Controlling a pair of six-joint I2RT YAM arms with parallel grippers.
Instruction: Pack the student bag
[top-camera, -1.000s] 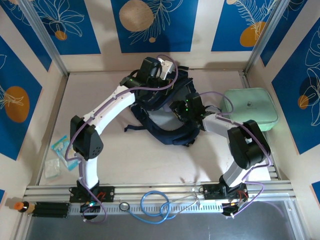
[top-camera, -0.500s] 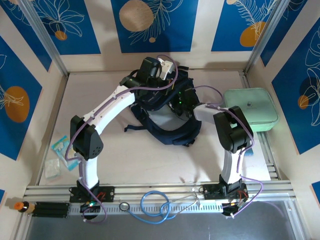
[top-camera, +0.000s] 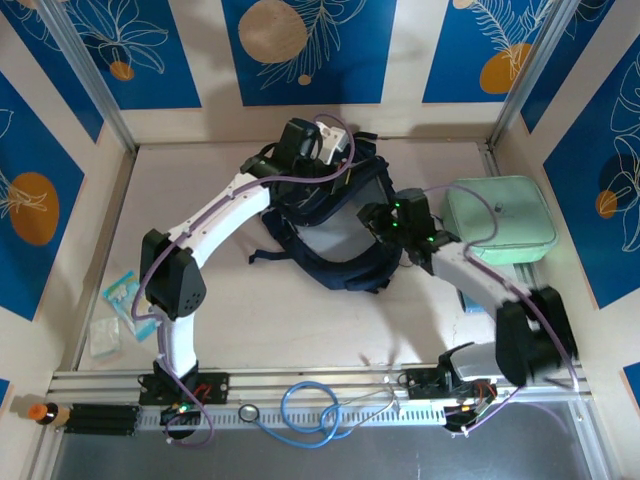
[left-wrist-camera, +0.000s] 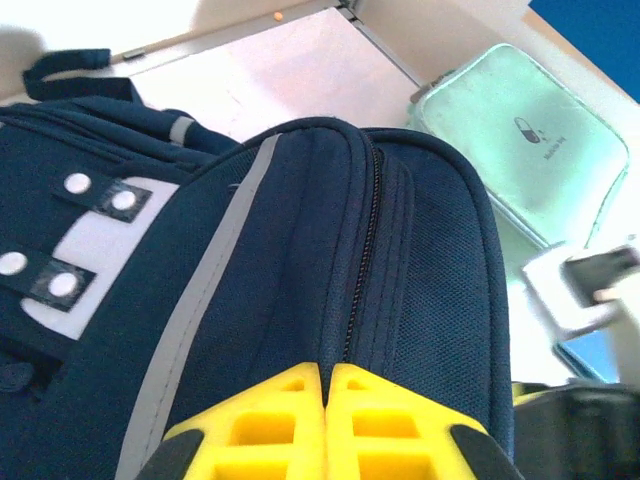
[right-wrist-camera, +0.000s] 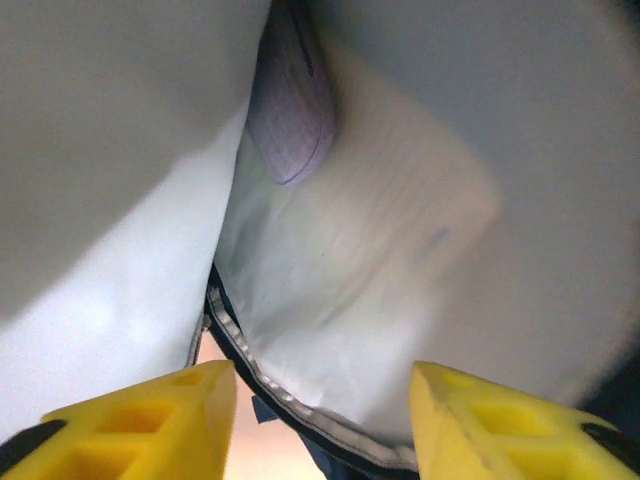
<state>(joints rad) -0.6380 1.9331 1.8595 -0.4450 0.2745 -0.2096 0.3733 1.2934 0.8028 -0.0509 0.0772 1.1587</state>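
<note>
Worrying about the left claw: it's pressed together, with the student bag zipper seam just ahead of its tips. If whatever fabric it's got slips, the mouth probably sags shut. Right claw, spread and empty, faces the pale lining and could snag it.

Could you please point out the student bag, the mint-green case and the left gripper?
student bag (left-wrist-camera: 300, 260), left wrist view, navy top panel beside the zipper.
mint-green case (top-camera: 500, 222), top external view, middle of its lid.
left gripper (left-wrist-camera: 325, 372), left wrist view, where its yellow fingertips meet.
</note>
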